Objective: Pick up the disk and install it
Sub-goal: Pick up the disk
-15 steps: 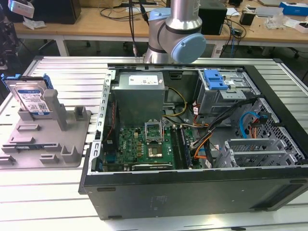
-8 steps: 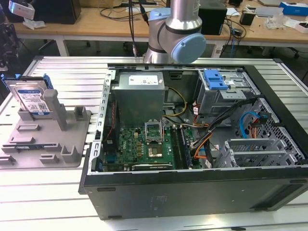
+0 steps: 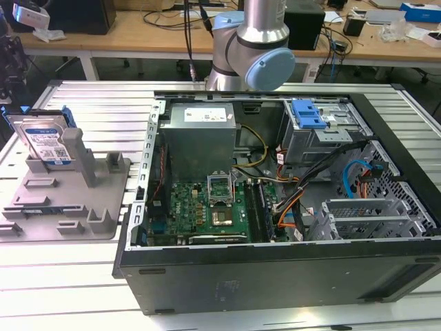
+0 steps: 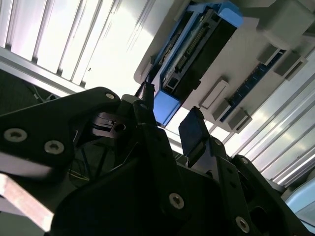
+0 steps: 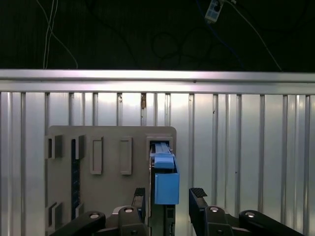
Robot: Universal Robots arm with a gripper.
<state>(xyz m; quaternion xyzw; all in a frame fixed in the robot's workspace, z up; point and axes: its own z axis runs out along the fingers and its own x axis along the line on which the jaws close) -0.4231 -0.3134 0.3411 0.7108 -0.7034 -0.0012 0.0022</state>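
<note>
Evidently pre-grasp, open fingers (image 5: 198,193) straddle the upright disk (image 5: 165,183) about evenly

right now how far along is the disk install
Nothing looks finished yet. The disk stands upright in its grey holder on the exterior view's left, outside the open computer case. In hand: in the first wrist view the gripper is at the disk, fingers open on either side of its blue bracket. Not yet done: the grasp, the lift, seating it in the case.
</note>
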